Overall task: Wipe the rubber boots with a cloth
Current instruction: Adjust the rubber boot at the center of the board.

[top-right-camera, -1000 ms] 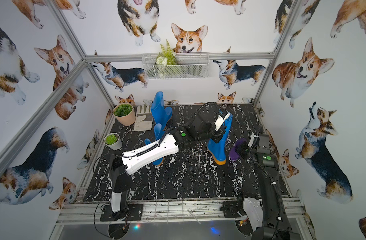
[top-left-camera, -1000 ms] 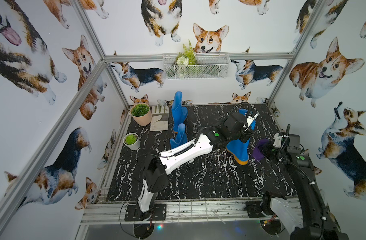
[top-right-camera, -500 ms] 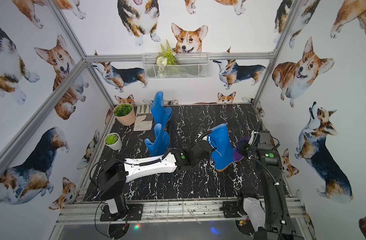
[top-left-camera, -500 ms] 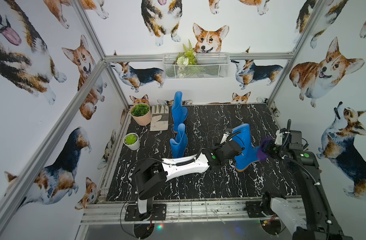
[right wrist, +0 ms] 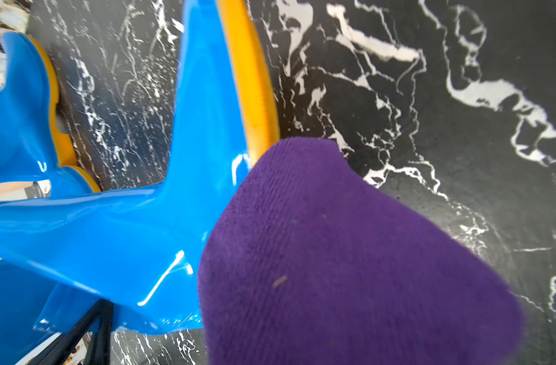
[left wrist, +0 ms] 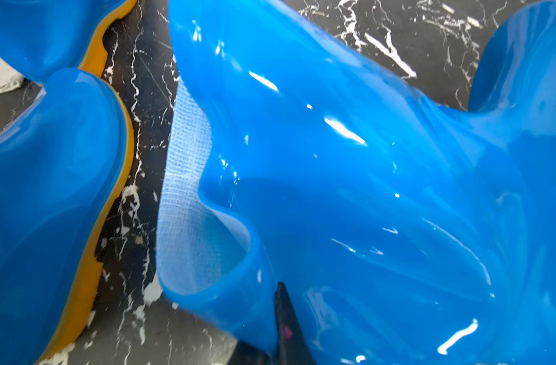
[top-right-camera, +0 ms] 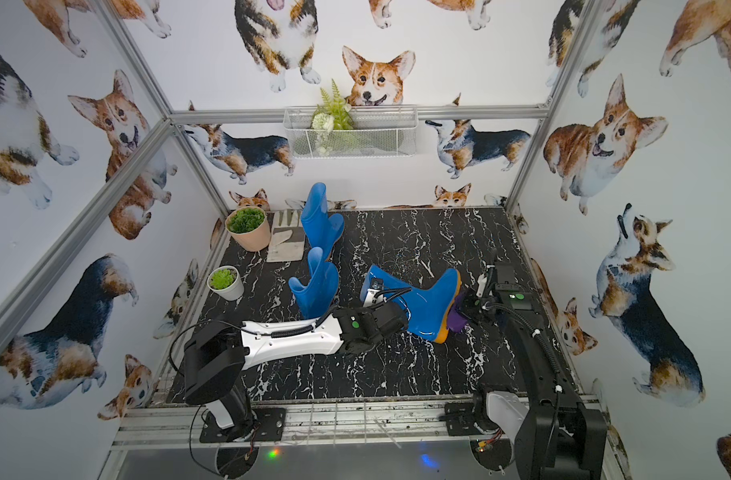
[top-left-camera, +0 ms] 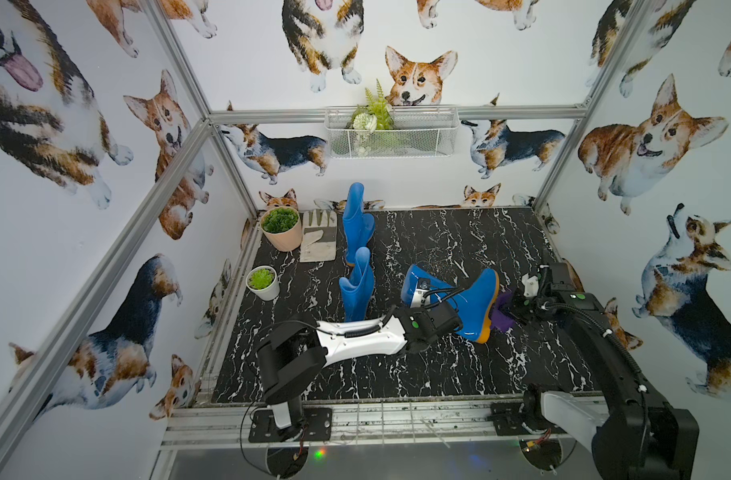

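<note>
Left arm [top-left-camera: 363, 338] white link, black joints, green dot; right arm [top-left-camera: 602, 338] black, cabled

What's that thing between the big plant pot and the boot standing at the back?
A beige-and-white work glove lies flat between the peach pot and the back boot. Both top views show it.

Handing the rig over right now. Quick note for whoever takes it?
Left gripper: at the shaft of the lying boot, one finger by its rim. Open or shut cannot be told.
Right gripper: shut on the cloth, held at that boot's orange sole.
Rear boot and middle boot: upright, back left, near the work glove.
Done: one boot is down on its side between the arms, with the cloth on it.
Left: probably finish wiping it. Whether the other boots have been wiped does not show.
</note>
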